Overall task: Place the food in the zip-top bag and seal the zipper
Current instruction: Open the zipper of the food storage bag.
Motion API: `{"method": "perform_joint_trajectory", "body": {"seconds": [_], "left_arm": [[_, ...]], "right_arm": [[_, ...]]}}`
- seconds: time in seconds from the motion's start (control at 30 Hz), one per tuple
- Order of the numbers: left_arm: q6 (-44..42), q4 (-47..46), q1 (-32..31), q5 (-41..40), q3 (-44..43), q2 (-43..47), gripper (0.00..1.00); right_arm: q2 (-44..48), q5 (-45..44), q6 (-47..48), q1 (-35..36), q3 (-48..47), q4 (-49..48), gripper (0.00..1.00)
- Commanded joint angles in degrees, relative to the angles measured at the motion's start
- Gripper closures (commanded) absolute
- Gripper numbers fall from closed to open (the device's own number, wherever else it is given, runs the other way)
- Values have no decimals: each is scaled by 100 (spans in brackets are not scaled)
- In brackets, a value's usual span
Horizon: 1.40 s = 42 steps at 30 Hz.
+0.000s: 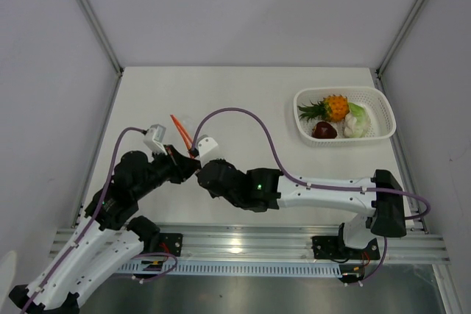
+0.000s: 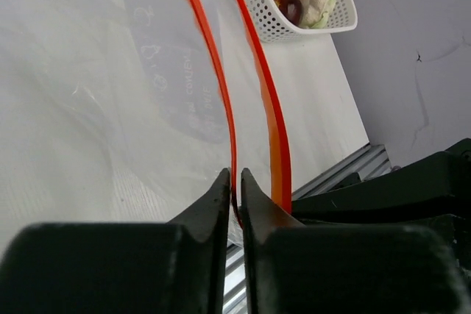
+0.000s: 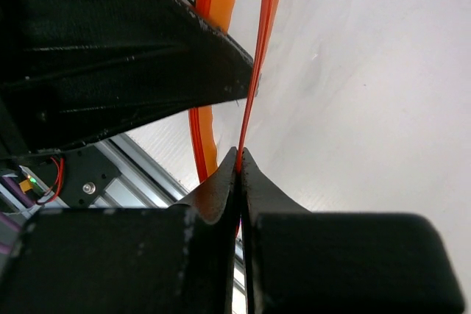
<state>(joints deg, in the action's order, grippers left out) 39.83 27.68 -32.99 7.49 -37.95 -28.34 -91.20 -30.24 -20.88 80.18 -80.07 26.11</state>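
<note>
Items as I read them from my station:
- Zip-top bag [image 2: 165,64]: clear, left of centre held up above the table [image 1: 243,93] by both grippers. Its zipper [image 2: 221,86] is parted into two red-orange strips.
- Left gripper [image 2: 237,182]: fingers pinching one strip.
- Right gripper [image 3: 241,158]: fingers pressed together on the other strip.
- Food: pineapple [image 1: 335,106], dark round fruit [image 1: 324,131] and white-green vegetable [image 1: 355,123], all in the white basket [image 1: 383,115], far right.

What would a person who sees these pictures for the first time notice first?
The two arms meet mid-table, where the left tool and the right tool each pinch one red-orange strip of the zipper on the clear bag. At the far right of the table, a white basket holds the food, with its bright pineapple.
</note>
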Motion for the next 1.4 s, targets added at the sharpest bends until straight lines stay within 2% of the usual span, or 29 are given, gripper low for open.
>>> {"method": "perform_joint_trajectory", "body": {"seconds": [0.0,0.07,0.2,0.33,0.43,0.47,0.6,0.7,0.87,1.1,1.13,1.2,1.23,1.37], "left_arm": [[-178,26,-49,-203,-19,56,92],[-222,44,-49,-256,-28,30,99],[-379,350,-58,-248,-412,-31,99],[-634,808,-93,-221,-941,-93,100],[-792,1080,-120,-160,-1449,-251,100],[-828,1142,-128,-142,-1678,-347,100],[-1039,1213,-172,225,-2233,-1041,99],[-1118,1003,-181,559,-2383,-1761,99],[-943,20,-251,912,-1988,-2709,99],[-1170,-141,-304,1132,-2311,-3713,100],[-1214,-140,-296,1132,-2356,-3792,99],[-1267,-158,-304,1194,-2462,-4003,100],[-1302,-210,-304,1211,-2506,-4056,99],[-1347,-369,-296,1387,-2559,-4329,99]], "right_arm": [[-47,-474,84,103,-254,0,100],[-47,-492,58,120,-254,8,100],[101,-370,-231,-46,-158,35,100],[540,473,-609,-555,131,-123,100],[1058,1676,-1004,-1257,604,-553,100],[1173,2480,-1214,-1694,746,-902,100],[1386,4302,-1796,-2776,1222,-1555,100],[1263,4981,-1963,-3296,1415,-1784,100],[982,5133,-1718,-3606,1608,-1679,100],[1165,4782,-1550,-3940,2241,-1635,100],[1192,4721,-1489,-3966,2242,-1531,83],[1279,4414,-1358,-4019,2154,-1311,75],[1350,4291,-1279,-4037,2006,-1040,65],[1587,3886,-971,-4256,1653,-467,40]]}}
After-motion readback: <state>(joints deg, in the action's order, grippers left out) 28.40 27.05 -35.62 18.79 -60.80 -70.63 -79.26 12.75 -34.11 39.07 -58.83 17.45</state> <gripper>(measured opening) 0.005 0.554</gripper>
